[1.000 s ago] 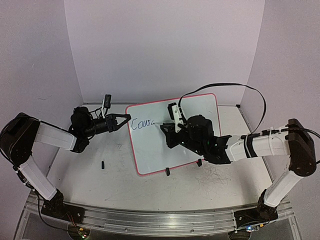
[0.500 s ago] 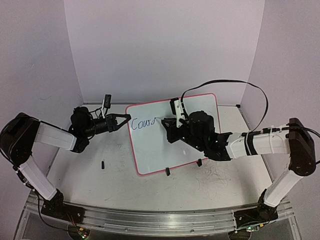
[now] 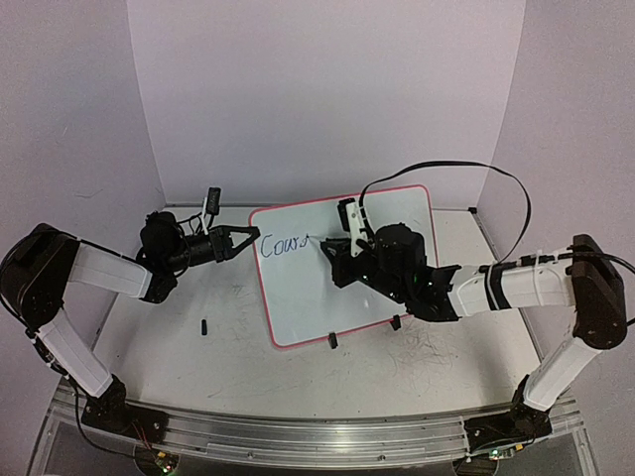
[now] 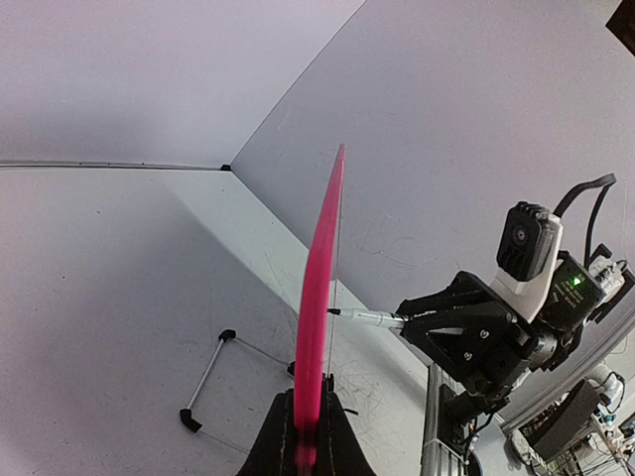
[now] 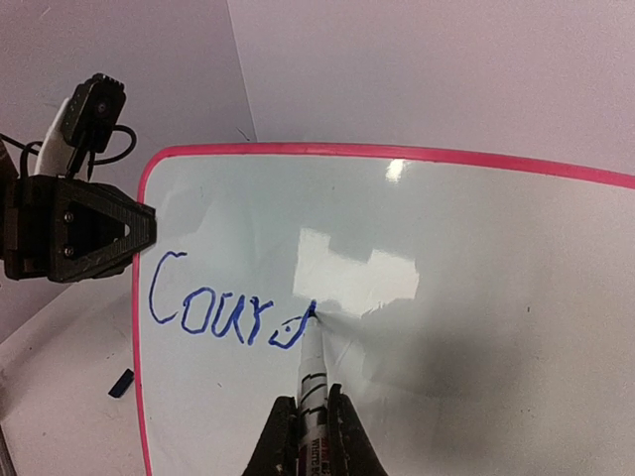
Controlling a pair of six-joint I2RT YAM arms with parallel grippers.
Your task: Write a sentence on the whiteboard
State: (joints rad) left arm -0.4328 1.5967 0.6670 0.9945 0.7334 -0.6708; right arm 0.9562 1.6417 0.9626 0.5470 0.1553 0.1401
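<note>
Stretching left-right, the whiteboard [image 3: 298, 297] sits clamped in the left tool [image 3: 250, 236]; the right tool [image 5: 311, 421] pinches a marker [image 5: 312, 362] aimed at it.

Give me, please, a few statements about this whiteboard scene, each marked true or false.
1. The right pincer holds a marker whose tip touches the whiteboard. True.
2. The left pincer hangs open, clear of the board. False: it is shut on the board's edge.
3. The blue writing begins with "Cour". True.
4. The board's rim is green. False: it is red-pink.
</note>
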